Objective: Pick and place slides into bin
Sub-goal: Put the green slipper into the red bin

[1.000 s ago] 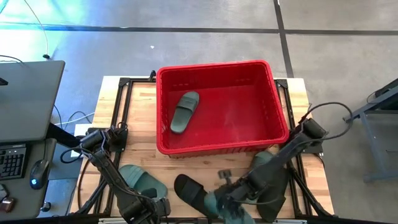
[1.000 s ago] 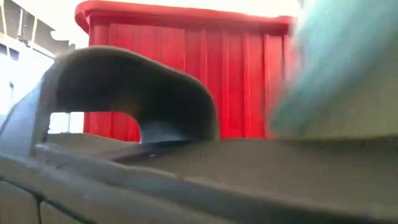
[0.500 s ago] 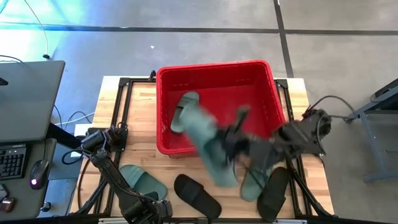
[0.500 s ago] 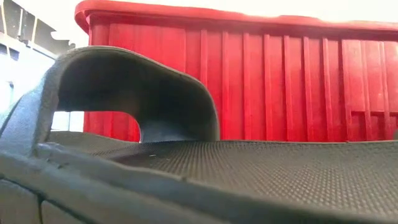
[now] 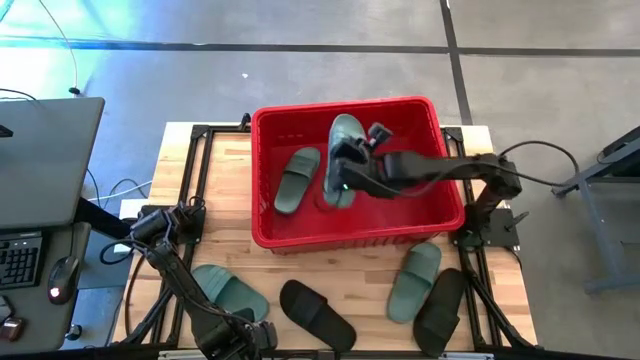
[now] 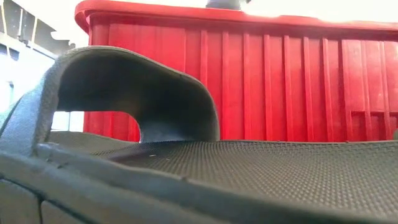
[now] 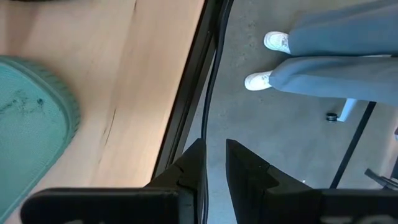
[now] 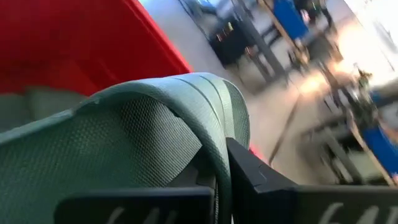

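Reaching in from the right over the red bin [image 5: 352,232], with the right gripper [image 5: 343,172] hanging above the bin's middle and its fingers [image 8: 261,177] clenched on the strap of 1 sage green slide [image 5: 343,150], carried tilted above the bin floor. Lying flat inside the bin, left of the carried one, 1 more green slide [image 5: 296,180]. Sitting toward the far side of the wooden counter [image 5: 225,170], the bin, with 4 slides remaining on the boards in front of its near wall: 1 green slide [image 5: 228,292] at near left, 1 black slide [image 5: 317,314] just right of it near the middle, 1 green slide [image 5: 415,282] at near right, and 1 black slide [image 5: 440,310] touching that green one on its right side. Filling the low view, the textured sole and arched strap of the middle black slide, with the bin's ribbed red wall standing behind it. Waiting at the near left edge of the counter, the left gripper [image 5: 245,338], close to the near-left green slide; in the left wrist view, its fingers [image 7: 247,171] nearly together with only a thin gap and grasping nothing, poised over the counter's edge beside that slide's rounded end. Beyond that edge, standing on the grey floor, a person's legs and white shoes [image 7: 267,61].
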